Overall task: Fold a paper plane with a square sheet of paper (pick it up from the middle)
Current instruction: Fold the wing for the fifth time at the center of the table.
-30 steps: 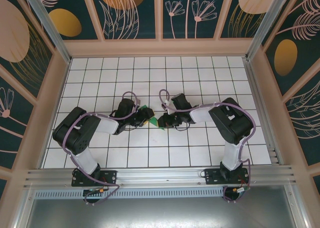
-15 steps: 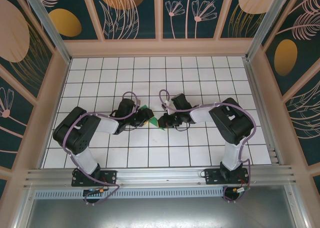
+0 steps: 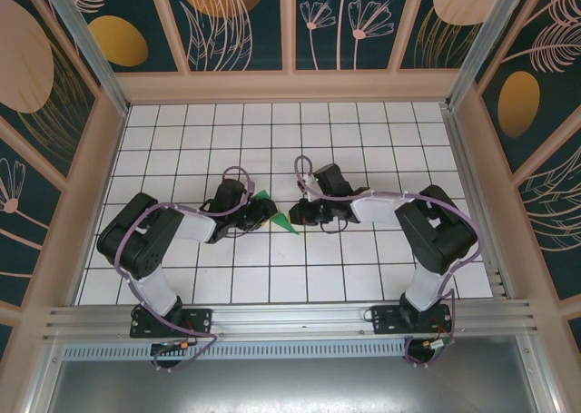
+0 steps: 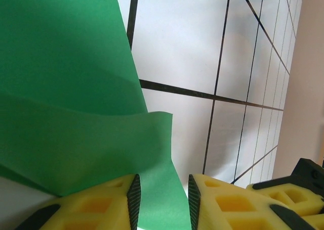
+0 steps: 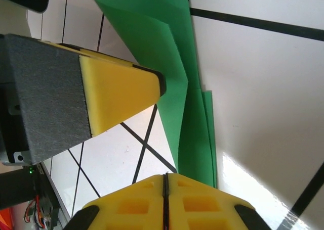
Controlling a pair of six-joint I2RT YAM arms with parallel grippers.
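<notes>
The left hand (image 4: 162, 189) has narrowed its yellow foam pads around an edge of the thin, bright green, partly folded paper sheet (image 4: 76, 88). A slim gap shows, so it is probably not pinching yet. The sheet sits mid-way across the white gridded table (image 3: 363, 277), between both hands. The right hand (image 5: 164, 182) has drawn back slightly and closed empty beside the paper's tip, which suggests repositioning before the next fold.
</notes>
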